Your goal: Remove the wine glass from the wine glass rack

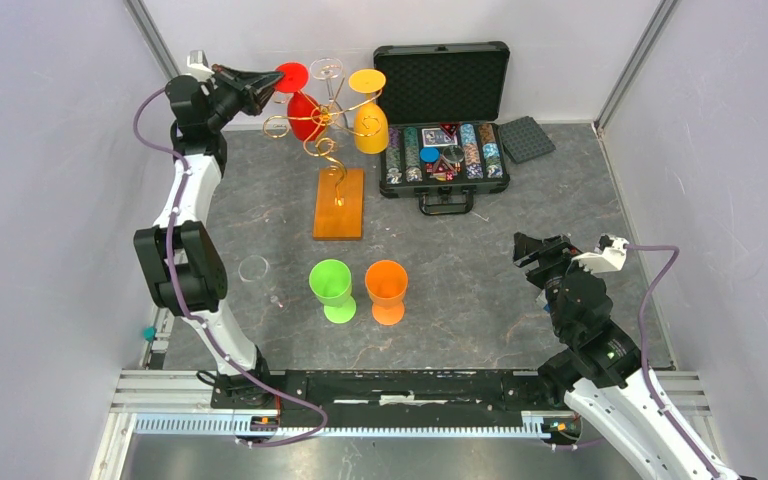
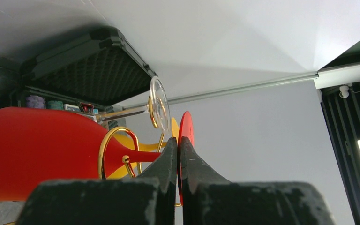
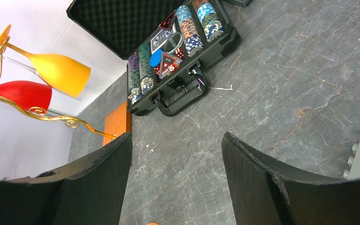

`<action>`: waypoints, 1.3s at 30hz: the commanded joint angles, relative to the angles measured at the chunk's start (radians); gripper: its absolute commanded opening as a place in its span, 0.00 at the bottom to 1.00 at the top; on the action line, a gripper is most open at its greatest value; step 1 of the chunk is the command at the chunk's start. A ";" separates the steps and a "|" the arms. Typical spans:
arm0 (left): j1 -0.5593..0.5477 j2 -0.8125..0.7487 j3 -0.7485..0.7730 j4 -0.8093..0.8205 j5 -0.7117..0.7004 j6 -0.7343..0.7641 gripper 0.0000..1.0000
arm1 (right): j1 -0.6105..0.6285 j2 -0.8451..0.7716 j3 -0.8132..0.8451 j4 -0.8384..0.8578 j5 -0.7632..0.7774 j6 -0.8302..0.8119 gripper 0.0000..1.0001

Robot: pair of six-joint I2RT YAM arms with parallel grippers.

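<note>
- Top view: the wine glass rack (image 1: pixel 340 203) stands toward the back of the table (image 1: pixel 520 200), just left of the chip case (image 1: pixel 440 85).
- Three glasses hang upside down from its wire arms: a red wine glass (image 1: pixel 305 118) on the left, a clear glass (image 1: pixel 327 68) in the middle and a yellow glass (image 1: pixel 370 128) on the right.
- The left gripper (image 1: pixel 272 85) reaches in from the left and is closed on the round foot of the red wine glass.
- The right gripper (image 1: pixel 528 258) hovers with its jaws parted over the right side of the table, well apart from the rack.
- The chip case is open, its foam-lined lid upright. Its tray holds columns of poker chips (image 1: pixel 478 147) at both ends, with a card deck (image 1: pixel 435 137), a blue disc and red dice between them.
- A green glass (image 1: pixel 332 288) and an orange glass (image 1: pixel 387 290) stand upright side by side in front of the rack's base.
- Left wrist view: the fingers (image 2: pixel 201 173) are pressed together, with the thin red edge of the foot pinched between them.
- The stem runs left through a golden wire loop to the red bowl (image 2: pixel 37 150). The clear glass's foot and the case lid show behind.
- Right wrist view: the fingers (image 3: pixel 258 178) stand well apart, with only grey table showing between them.
- Beyond them lies the case, its chip columns flanking the blue disc, dice and a clear ring.
- At far left the yellow and red bowls hang from the wire above the orange base.
</note>
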 commanded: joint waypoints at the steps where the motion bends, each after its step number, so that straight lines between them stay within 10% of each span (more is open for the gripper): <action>1: -0.001 -0.029 0.037 -0.030 0.080 0.042 0.02 | -0.001 0.004 0.013 0.012 0.012 0.006 0.75; 20: 0.144 -0.383 -0.191 -0.310 -0.019 0.276 0.02 | -0.001 -0.008 0.005 0.014 -0.013 0.027 0.76; 30: 0.158 -0.574 -0.091 -0.644 -0.261 0.543 0.02 | -0.002 -0.006 0.004 0.018 -0.024 0.036 0.76; 39: 0.156 -0.653 0.030 -0.614 -0.099 0.481 0.02 | 0.000 -0.002 0.011 0.028 -0.022 0.029 0.76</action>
